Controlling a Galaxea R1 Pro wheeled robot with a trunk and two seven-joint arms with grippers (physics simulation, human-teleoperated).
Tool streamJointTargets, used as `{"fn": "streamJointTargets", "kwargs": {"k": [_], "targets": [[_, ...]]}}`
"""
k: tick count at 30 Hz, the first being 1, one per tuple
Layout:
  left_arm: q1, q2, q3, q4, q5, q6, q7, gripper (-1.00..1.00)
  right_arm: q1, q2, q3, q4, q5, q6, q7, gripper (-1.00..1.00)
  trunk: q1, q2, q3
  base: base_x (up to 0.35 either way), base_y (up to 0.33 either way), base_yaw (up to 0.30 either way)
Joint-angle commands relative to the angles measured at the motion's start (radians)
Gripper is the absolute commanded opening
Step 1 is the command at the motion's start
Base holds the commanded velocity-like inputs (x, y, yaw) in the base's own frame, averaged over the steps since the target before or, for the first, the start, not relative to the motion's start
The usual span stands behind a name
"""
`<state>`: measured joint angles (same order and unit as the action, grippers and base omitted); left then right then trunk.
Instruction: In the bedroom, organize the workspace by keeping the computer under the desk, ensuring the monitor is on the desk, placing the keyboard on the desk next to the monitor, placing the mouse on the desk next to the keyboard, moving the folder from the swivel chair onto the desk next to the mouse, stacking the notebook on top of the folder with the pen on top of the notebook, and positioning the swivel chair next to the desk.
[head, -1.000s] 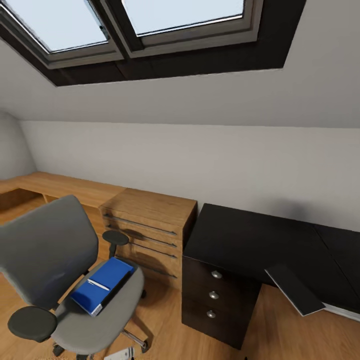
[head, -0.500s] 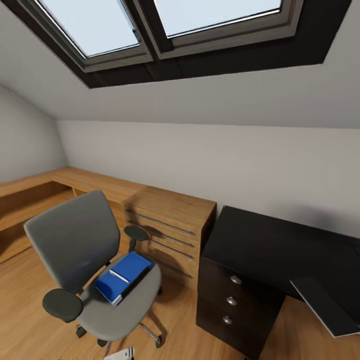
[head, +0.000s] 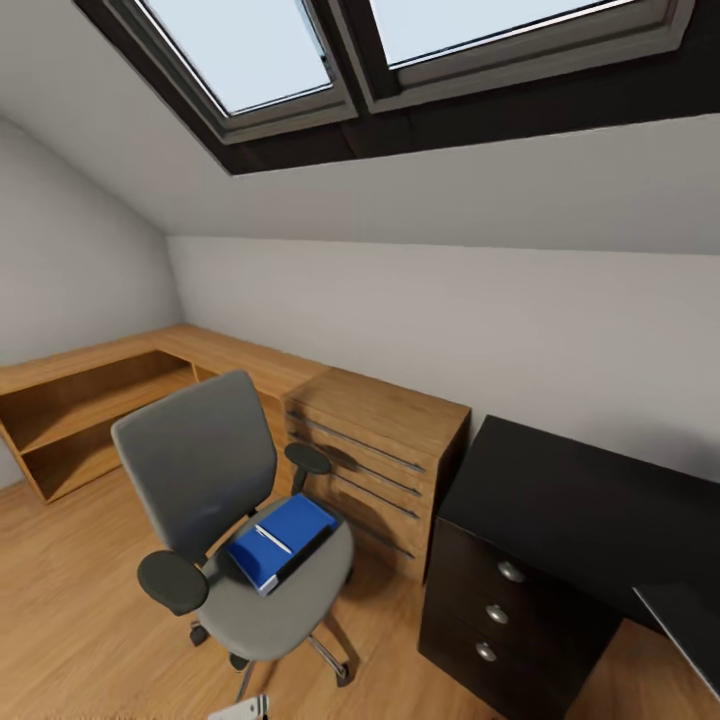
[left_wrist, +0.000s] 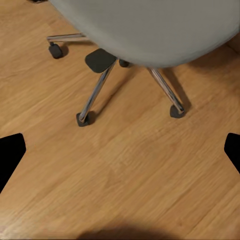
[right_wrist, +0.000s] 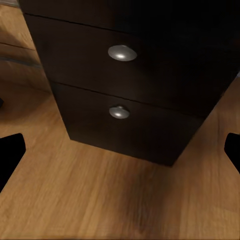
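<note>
Head view gives us the grey swivel chair (head: 235, 520) on open wood floor (head: 80, 610), the blue folder (head: 283, 540) lying flat on its padded seat, just beside an oak drawer unit (head: 375, 465) and the black bench (head: 580, 505) with three round-knobbed drawers. Of our left gripper (left_wrist: 120, 152) and right gripper (right_wrist: 120, 152) we see only dark fingertips at the picture edges, set wide apart, holding and touching nothing.

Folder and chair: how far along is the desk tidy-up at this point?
Done: nothing that shows. The blue folder lies on the swivel chair's seat with a pen on top. In hand: nothing held; the left wrist view looks at the chair's chrome base, the right at the black drawer unit. Left: move the folder to the black desk, stack the items, bring the chair alongside.
</note>
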<state>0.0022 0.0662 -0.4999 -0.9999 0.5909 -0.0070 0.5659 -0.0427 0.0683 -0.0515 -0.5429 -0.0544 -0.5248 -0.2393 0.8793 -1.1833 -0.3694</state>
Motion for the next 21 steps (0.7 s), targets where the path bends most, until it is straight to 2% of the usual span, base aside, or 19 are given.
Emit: {"fn": "streamJointTargets", "kwargs": {"k": [1,21], "targets": [[-0.001,0.001,-0.004,-0.002,0.007,-0.001,0.006,1.0,0.0,0.001,-0.002,0.0,-0.005,-0.004,0.003,1.0,0.0,-0.001,-0.002,0.0,0.0,0.217],[-0.001,0.006,0.01,0.024,0.012,0.0,0.006,1.0,0.0,0.001,-0.002,0.001,-0.005,-0.004,0.003,1.0,0.0,-0.001,-0.025,0.0,0.0,0.195]]}}
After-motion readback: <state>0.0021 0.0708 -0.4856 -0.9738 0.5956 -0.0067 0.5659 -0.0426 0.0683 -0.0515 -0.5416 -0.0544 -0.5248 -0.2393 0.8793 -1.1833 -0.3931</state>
